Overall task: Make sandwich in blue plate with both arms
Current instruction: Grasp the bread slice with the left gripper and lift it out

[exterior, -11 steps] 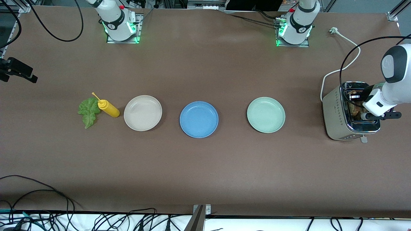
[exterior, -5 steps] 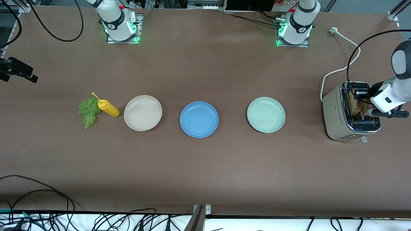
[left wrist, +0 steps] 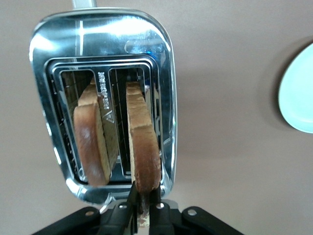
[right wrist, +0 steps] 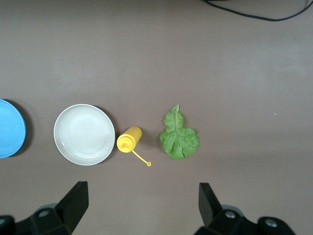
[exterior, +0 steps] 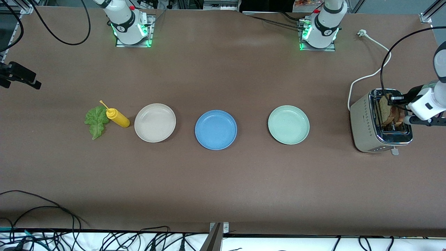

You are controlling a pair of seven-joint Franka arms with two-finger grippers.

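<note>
One bread slice is pinched at its edge by the left gripper over the toaster; the other slice sits in its slot. The right gripper waits wide open high over the lettuce. A straight lift is called for next, then carriage to the empty blue plate.

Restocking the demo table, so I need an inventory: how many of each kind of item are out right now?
Round shallow plates: 3, blue, beige-white, mint-green
Brown bread slices: 2
Green lettuce leaf: 1
Yellow squeeze bottle: 1
Silver toaster: 1
Total: 8
</note>
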